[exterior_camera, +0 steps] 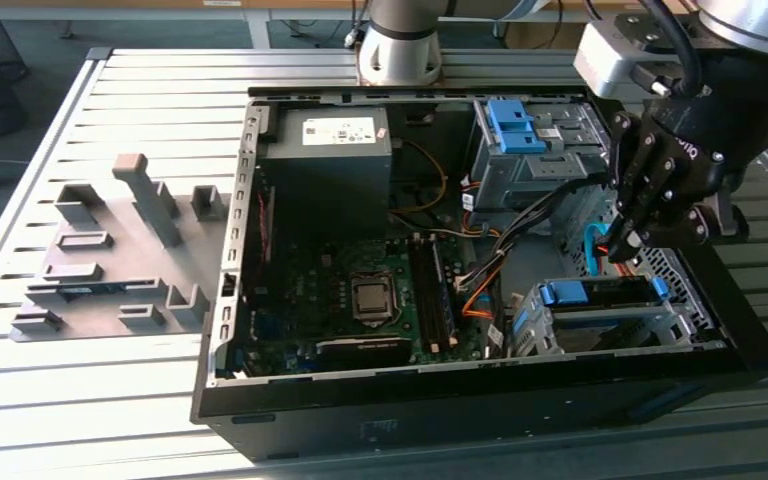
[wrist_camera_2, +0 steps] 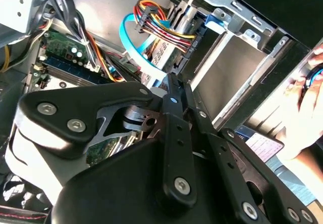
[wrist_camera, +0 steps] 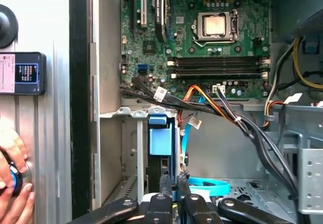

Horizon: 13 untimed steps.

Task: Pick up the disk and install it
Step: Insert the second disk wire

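The disk (exterior_camera: pixel 600 293), silver with a blue rail frame, sits in the drive cage (exterior_camera: pixel 531 325) at the near right corner of the open computer case (exterior_camera: pixel 231 300). In the first wrist view its blue rail end (wrist_camera: pixel 157 139) shows in the cage slot just beyond my fingertips. My gripper (exterior_camera: pixel 628 238) hangs just above and behind the cage, pointing down, fingers (wrist_camera: pixel 182 179) nearly closed, with a blue cable pinched between them. In the second wrist view the gripper (wrist_camera_2: pixel 176 90) is a short way from the cage (wrist_camera_2: pixel 227 77).
A bare blue bracket (exterior_camera: pixel 510 124) sits in the upper cage. Loose cables (exterior_camera: pixel 518 235) and a blue ribbon cable (wrist_camera: pixel 207 187) cross near the gripper. The power supply (exterior_camera: pixel 331 150) fills the back. A grey fixture block (exterior_camera: pixel 117 250) lies left. A person's hand (wrist_camera: pixel 12 191) rests outside the case.
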### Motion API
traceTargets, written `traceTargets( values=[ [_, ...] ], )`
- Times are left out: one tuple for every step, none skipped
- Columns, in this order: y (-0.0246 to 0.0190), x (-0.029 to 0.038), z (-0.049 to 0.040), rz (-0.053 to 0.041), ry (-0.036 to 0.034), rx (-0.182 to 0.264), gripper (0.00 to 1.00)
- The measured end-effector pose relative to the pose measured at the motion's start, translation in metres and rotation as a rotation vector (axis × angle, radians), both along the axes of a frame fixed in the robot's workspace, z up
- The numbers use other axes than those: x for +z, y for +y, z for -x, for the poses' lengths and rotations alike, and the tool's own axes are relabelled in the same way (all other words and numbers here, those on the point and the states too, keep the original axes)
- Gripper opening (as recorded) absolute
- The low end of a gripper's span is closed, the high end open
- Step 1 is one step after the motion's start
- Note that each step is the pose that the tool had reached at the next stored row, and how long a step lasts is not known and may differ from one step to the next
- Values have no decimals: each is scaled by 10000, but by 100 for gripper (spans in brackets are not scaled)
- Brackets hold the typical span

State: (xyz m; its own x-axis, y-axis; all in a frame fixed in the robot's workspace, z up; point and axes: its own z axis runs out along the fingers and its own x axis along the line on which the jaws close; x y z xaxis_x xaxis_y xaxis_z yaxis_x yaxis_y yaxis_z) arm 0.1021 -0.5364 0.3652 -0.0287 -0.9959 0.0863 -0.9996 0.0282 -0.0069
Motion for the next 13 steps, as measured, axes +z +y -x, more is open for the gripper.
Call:
traceTargets(
  values=[
    [-3,-17,-1,0,0,-44,16],
    [-5,-34,-5,-1,0,-79,16],
    [-6,-50,-14,-5,0,-100,16],
    [-6,-64,-23,-11,0,-108,16],
    [-6,-75,-28,-12,0,-109,16],
    [-8,-85,-28,-12,0,-109,16],
    [-10,-93,-28,-18,0,-111,16],
    [-15,-102,-28,-32,1,-111,16],
    [-22,-111,-29,-47,1,-111,16],
    [-33,-124,-29,-69,1,-111,16],
    [-47,-138,-29,-93,1,-112,16],
    [-58,-152,-30,-123,1,-112,16],
    [-67,-161,-32,-184,2,-111,16]
  ],
)
